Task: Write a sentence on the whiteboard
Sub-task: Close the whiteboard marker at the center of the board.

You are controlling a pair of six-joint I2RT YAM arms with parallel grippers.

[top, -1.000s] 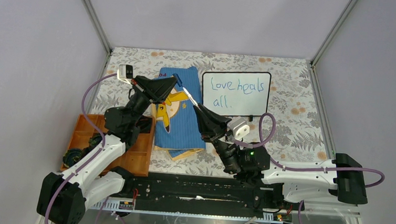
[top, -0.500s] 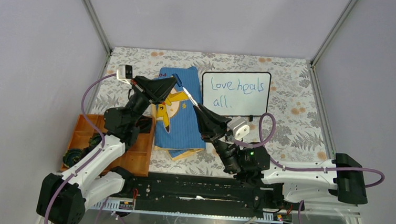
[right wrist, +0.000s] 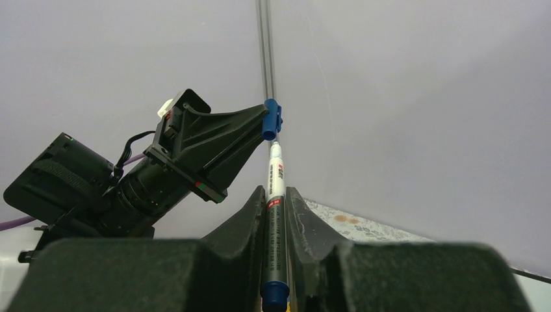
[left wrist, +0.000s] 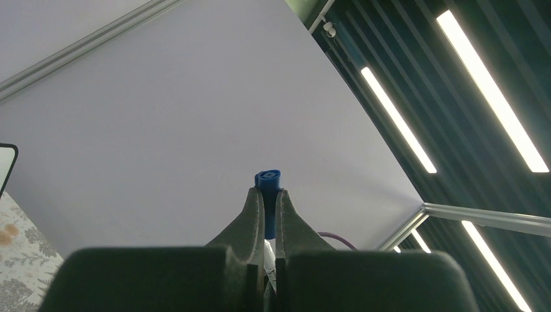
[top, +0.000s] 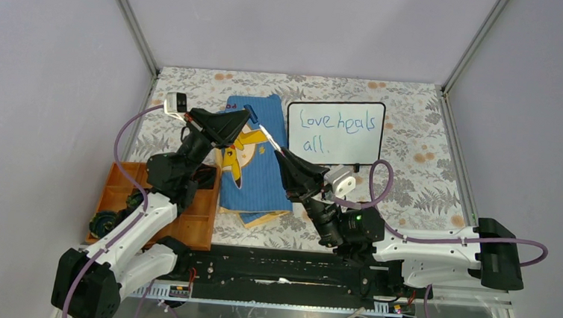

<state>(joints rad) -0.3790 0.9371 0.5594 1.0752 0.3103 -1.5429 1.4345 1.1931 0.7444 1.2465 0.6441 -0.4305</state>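
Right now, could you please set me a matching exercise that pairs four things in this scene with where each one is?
Things:
1. marker
2. blue cap
3. whiteboard
4. wooden tray

Places:
A. in the left gripper
B. on the table, just right of the blue cloth
C. in the right gripper
D. at the near left of the table

Pairs: 1-C, 2-A, 3-B, 4-D

Closing in with pale lilac-grey wall panels [top: 303, 26], meeting at metal corner posts [top: 132, 21], covering the bench [top: 412, 168] in grey floral print, glowing overhead as long strip lights [left wrist: 487, 83] between dark ceiling slats [left wrist: 403, 45].
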